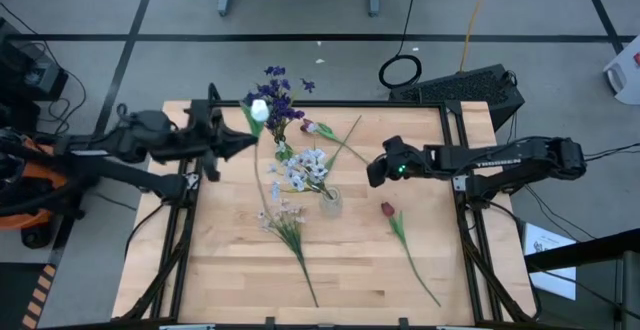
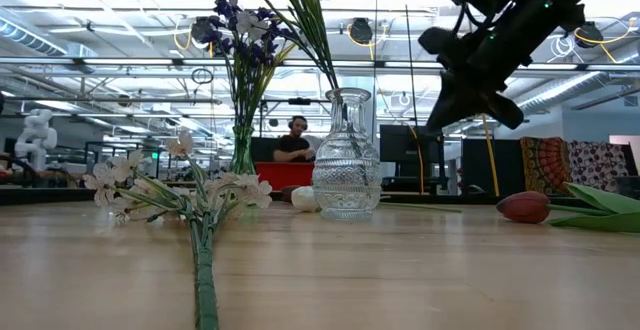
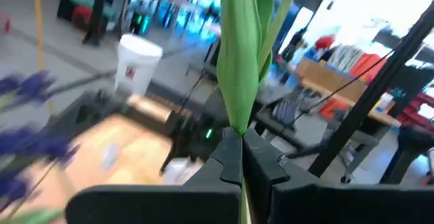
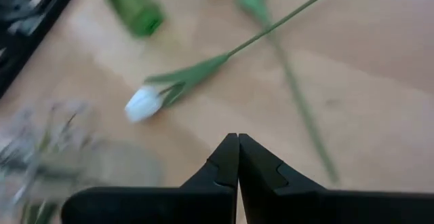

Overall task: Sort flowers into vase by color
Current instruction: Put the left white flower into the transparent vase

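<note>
My left gripper [image 1: 247, 142] is raised over the table's far left and shut on a white tulip [image 1: 259, 110]. The tulip's bud stands above the fingers, beside the purple flowers [image 1: 278, 88] that stick into a green vase [image 2: 243, 152]. Pale sprays [image 1: 305, 167] stand in a clear glass vase [image 2: 346, 160]. Another spray [image 1: 285, 220] and a dark red tulip [image 1: 387, 208] lie flat on the wood. A second white tulip [image 4: 142, 103] lies near the far edge. My right gripper [image 1: 374, 173] hovers shut above the table, right of the clear vase. My left gripper pinches the white tulip's stem at the foot of its long green leaf [image 3: 234, 125] between both fingers. The fingers lie across the stem. The tulip is lifted clear of the table. Its leaf and bud rise beyond the fingers, and a thin length of stem [image 3: 243, 200] passes back through them.
The wooden table [image 1: 230, 270] has black rails along its sides. Bare wood lies at the near left and in the near right corner. A black object [image 1: 470, 85] sits off the far right corner. A person [image 2: 294, 145] sits in the room behind.
</note>
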`<action>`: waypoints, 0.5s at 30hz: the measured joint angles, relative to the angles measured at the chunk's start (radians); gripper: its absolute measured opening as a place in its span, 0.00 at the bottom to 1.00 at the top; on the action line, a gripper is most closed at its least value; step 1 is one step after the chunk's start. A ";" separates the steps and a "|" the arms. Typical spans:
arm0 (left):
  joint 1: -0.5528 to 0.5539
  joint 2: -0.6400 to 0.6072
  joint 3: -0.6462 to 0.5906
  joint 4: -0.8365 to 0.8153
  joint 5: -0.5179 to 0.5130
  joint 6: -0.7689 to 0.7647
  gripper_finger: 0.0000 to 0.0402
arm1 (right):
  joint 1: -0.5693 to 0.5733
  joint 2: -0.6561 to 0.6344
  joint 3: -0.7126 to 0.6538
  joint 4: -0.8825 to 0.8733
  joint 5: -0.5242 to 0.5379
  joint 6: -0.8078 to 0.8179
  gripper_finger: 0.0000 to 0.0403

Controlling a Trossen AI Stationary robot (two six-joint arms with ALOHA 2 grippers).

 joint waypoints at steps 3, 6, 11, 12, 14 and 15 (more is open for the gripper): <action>-0.051 0.054 0.034 0.073 -0.083 0.055 0.00 | 0.016 -0.034 0.000 -0.002 -0.070 -0.054 0.00; -0.072 0.118 0.120 0.051 -0.177 0.088 0.00 | 0.025 -0.091 0.000 -0.003 -0.101 -0.109 0.00; -0.105 0.235 0.316 0.000 -0.191 0.110 0.00 | 0.017 -0.225 0.000 0.008 -0.159 -0.178 0.00; -0.115 0.263 0.353 -0.012 -0.192 0.110 0.00 | 0.015 -0.252 0.000 0.014 -0.175 -0.187 0.00; -0.132 0.322 0.416 -0.029 -0.193 0.112 0.00 | 0.015 -0.307 0.000 0.030 -0.201 -0.191 0.00; -0.139 0.355 0.442 -0.032 -0.194 0.112 0.00 | 0.015 -0.330 0.000 0.044 -0.208 -0.194 0.00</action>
